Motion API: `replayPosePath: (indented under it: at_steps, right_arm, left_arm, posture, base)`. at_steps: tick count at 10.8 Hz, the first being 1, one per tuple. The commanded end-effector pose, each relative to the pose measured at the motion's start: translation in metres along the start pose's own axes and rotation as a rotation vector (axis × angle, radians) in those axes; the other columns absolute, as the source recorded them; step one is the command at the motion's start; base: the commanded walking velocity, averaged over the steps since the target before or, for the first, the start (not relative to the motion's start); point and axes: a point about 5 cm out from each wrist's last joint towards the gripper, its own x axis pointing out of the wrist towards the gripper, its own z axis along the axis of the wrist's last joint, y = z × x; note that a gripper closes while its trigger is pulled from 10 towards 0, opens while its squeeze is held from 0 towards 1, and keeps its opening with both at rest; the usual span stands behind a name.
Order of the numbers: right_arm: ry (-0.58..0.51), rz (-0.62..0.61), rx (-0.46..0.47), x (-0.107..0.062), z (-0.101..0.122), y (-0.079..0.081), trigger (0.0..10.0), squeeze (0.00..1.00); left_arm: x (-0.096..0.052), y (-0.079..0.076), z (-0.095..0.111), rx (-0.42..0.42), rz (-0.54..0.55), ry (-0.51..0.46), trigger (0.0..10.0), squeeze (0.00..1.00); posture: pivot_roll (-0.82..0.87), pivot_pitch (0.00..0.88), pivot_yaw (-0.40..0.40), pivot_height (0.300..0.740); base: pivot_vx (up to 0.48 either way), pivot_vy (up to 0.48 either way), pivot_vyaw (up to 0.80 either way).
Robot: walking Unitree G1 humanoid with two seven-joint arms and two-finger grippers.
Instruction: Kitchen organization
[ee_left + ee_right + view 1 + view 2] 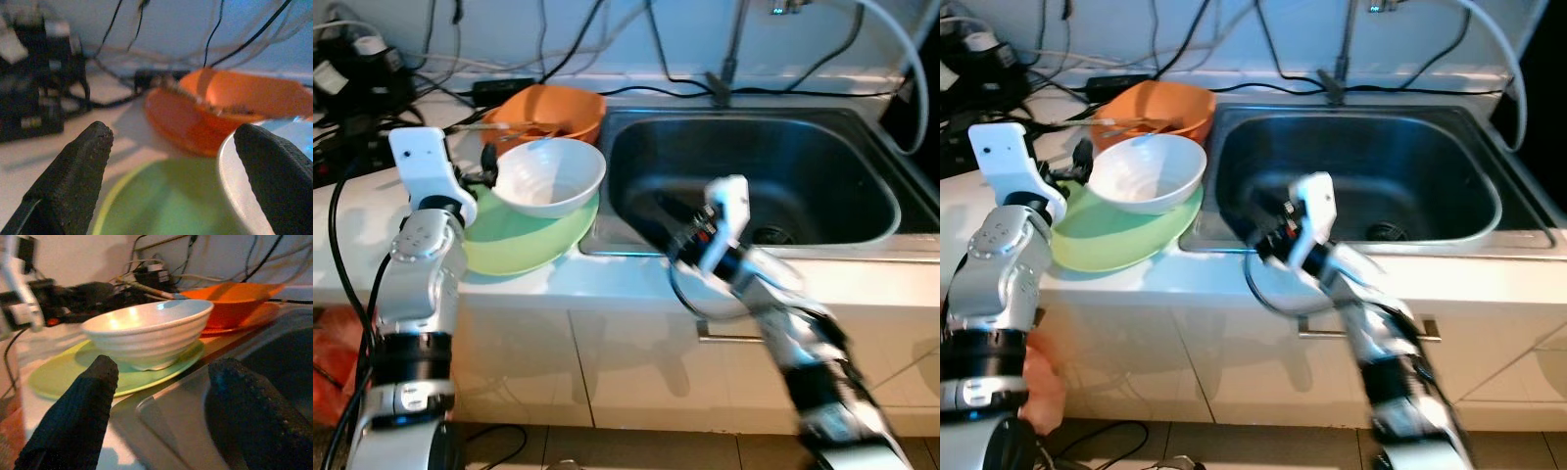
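A white ribbed bowl (548, 176) stands on a light green plate (524, 243) on the counter, left of the sink (754, 176). Behind them sits an orange bowl (548, 110) on an orange plate. My left gripper (489, 168) is at the white bowl's left rim and is open. In the left wrist view one finger (274, 166) is beside the bowl's rim (229, 161), over the green plate (166, 200). My right gripper (671, 223), blurred, hovers open over the sink's front left corner. It points at the white bowl (146, 333).
Black cables and power adapters (352, 59) crowd the counter's back left. A tap (724, 69) and a white hose (901, 59) stand behind the steel sink. White cabinet fronts (607, 362) with a handle lie below the counter edge.
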Motion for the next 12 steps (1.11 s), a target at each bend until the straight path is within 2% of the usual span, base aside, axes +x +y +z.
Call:
replayPosePath:
  at_steps: [1, 3, 6, 7, 8, 10, 12]
  right_arm:
    - [0.002, 0.043, -0.02, -0.001, 0.007, 0.005, 10.0, 0.0]
    - [0.044, 0.115, -0.085, -0.01, 0.014, 0.016, 10.0, 0.0]
    - [0.075, 0.1, -0.092, -0.015, 0.015, 0.017, 10.0, 0.0]
    - [0.091, 0.09, -0.082, -0.015, 0.013, 0.016, 10.0, 0.0]
    - [0.106, 0.086, -0.087, -0.016, 0.012, 0.017, 10.0, 0.0]
    - [0.148, 0.091, -0.116, -0.019, 0.008, 0.018, 10.0, 0.0]
    - [0.175, 0.121, -0.142, -0.022, 0.007, 0.02, 10.0, 0.0]
  left_arm:
    - [0.004, -0.002, 0.001, -0.038, -0.009, 0.029, 10.0, 0.0]
    - [0.009, -0.009, -0.001, -0.108, -0.065, 0.108, 10.0, 0.0]
    - [0.011, -0.014, -0.006, -0.172, -0.151, 0.209, 10.0, 0.0]
    - [0.009, -0.017, -0.009, -0.187, -0.192, 0.248, 1.6, 0.0]
    - [0.007, -0.019, -0.013, -0.209, -0.216, 0.286, 0.0, 0.0]
    - [0.001, -0.023, -0.025, -0.239, -0.266, 0.353, 0.0, 0.0]
    - [0.0, -0.023, -0.025, -0.264, -0.285, 0.375, 0.0, 0.0]
  posture:
    - [0.12, 0.032, 0.052, 0.74]
    - [0.11, 0.034, 0.057, 0.74]
    - [0.11, 0.035, 0.061, 0.74]
    - [0.12, 0.036, 0.063, 0.74]
    - [0.11, 0.036, 0.065, 0.74]
    - [0.11, 0.04, 0.063, 0.74]
    - [0.11, 0.042, 0.059, 0.74]
  base:
    - [0.0, 0.0, 0.0]
    - [0.0, 0.0, 0.0]
    - [0.0, 0.0, 0.0]
    - [0.0, 0.0, 0.0]
    - [0.0, 0.0, 0.0]
    - [0.0, 0.0, 0.0]
    - [0.0, 0.0, 0.0]
